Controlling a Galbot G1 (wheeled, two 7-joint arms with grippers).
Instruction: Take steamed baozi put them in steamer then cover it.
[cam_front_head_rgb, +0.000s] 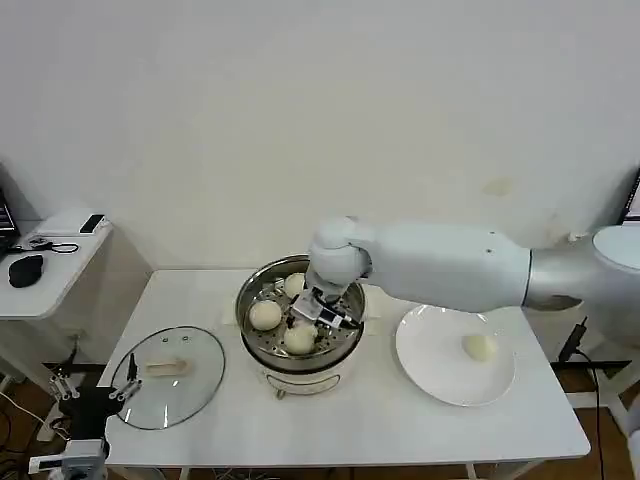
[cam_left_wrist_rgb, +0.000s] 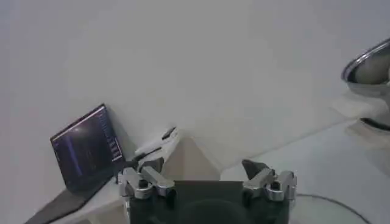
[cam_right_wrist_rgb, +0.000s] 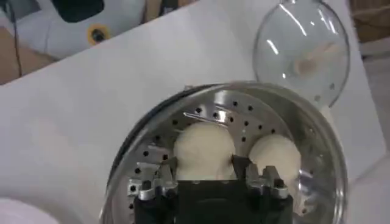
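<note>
Right gripper (cam_right_wrist_rgb: 204, 176) inside steamer (cam_front_head_rgb: 252, 300), fingers opening at a baozi (cam_right_wrist_rgb: 203, 151) beside two others; left gripper (cam_left_wrist_rgb: 207, 182) spread apart, parked near-left by cover (cam_front_head_rgb: 200, 385).

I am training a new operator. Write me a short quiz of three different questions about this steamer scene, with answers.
1. How many buns are in the steamer?
2. True or false: the lid is on the steamer.
3. Which gripper is over the steamer: A left, B right?

Key:
1. Three; a fourth bun lies on the plate.
2. False; it lies on the table.
3. B; the right gripper has a bun between its fingers, while the left gripper waits beside the lid.
</note>
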